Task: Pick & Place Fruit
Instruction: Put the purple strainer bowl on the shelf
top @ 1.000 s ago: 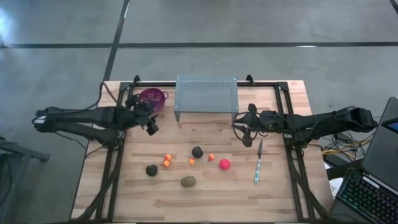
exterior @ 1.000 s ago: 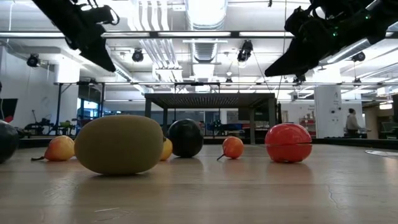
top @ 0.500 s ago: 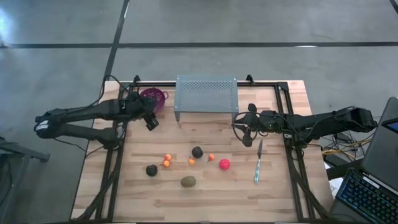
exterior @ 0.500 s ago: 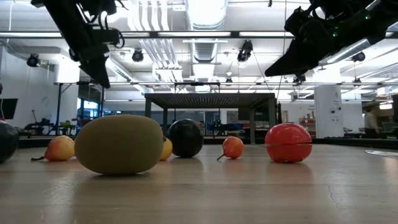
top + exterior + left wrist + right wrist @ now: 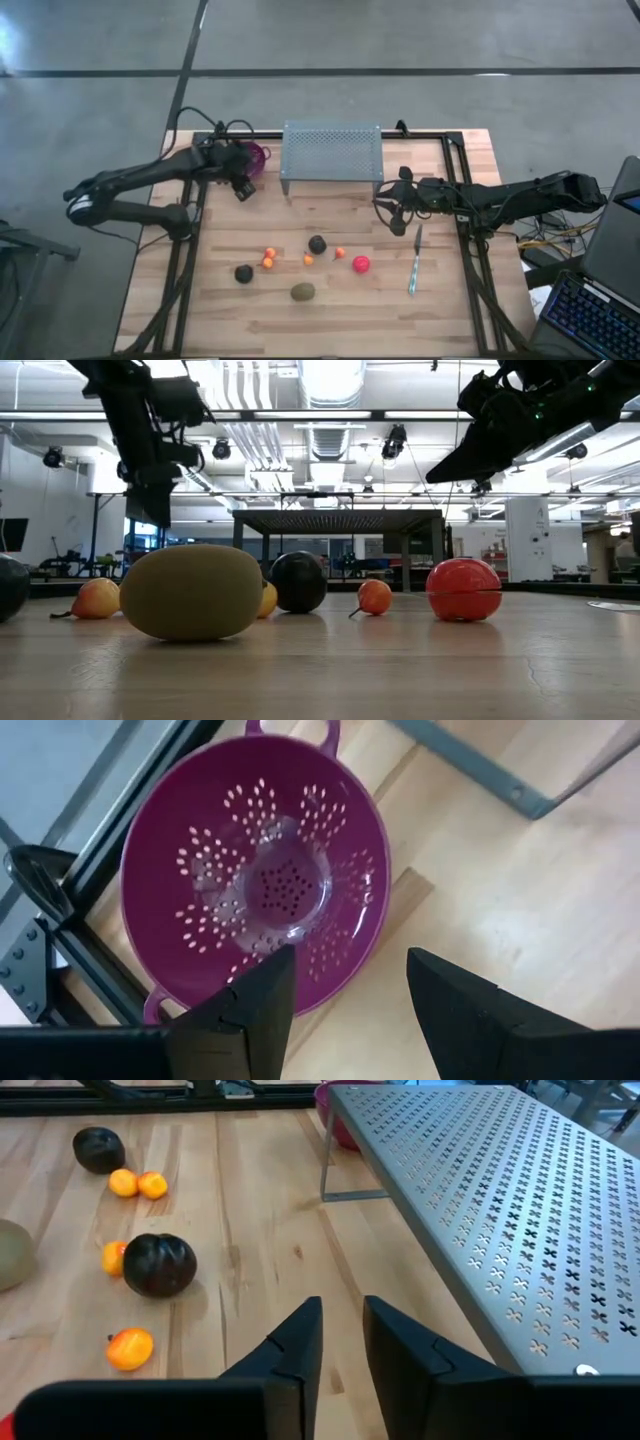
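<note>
The fruit lies on the near half of the wooden table: two dark balls, an olive-green oval, a red ball and several small orange ones. A purple colander stands at the far left. My left gripper hangs open over the colander's near rim, pointing steeply down, with nothing between its fingers. My right gripper hovers right of centre, beside the metal shelf. Its fingers stand a narrow gap apart and hold nothing.
A perforated grey metal shelf stands at the table's far middle, between the colander and my right gripper. A slim teal stick lies near the right rail. A laptop sits beyond the table's right edge.
My left gripper has swung toward the table's far edge and the colander, sinking a little and tipping further down, still open. The fruit has not moved.
</note>
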